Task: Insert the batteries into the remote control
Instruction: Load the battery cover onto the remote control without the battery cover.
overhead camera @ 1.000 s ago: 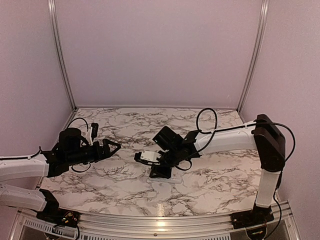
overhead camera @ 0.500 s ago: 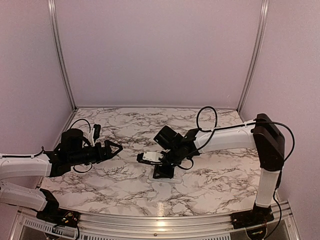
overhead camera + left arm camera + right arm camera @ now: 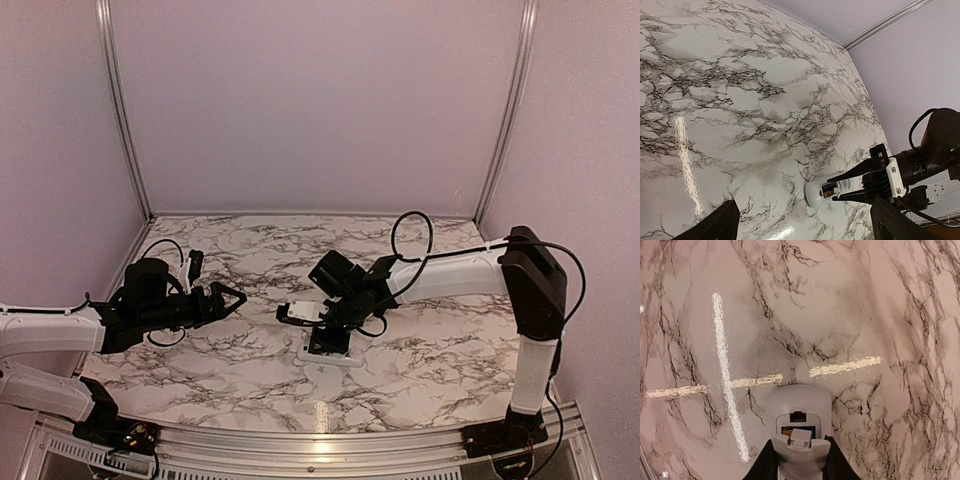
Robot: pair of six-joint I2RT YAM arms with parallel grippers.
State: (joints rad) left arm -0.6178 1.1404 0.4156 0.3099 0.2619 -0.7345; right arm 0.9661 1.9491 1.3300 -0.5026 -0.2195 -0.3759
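Observation:
The remote control [image 3: 798,405] lies back-up on the marble table, its battery bay open. An orange battery [image 3: 788,430] shows inside the bay, with something dark beside it that I cannot make out. My right gripper [image 3: 799,462] is shut on a white flat cover piece [image 3: 799,447], held tilted over the bay's near end. The left wrist view shows the remote [image 3: 816,192] with the orange battery [image 3: 829,190] and the right gripper's fingers [image 3: 855,175] along it. From above, the remote [image 3: 335,358] sits under the right gripper [image 3: 325,340]. My left gripper [image 3: 228,297] hangs open and empty well to the left.
The marble tabletop [image 3: 250,250] is bounded by lilac walls at the back and sides. A metal rail [image 3: 320,440] runs along the near edge. Cables [image 3: 410,235] loop above the right arm.
The right gripper with the cover has shifted slightly right and back over the remote, uncovering more of its white body. The left arm has eased a little towards the middle.

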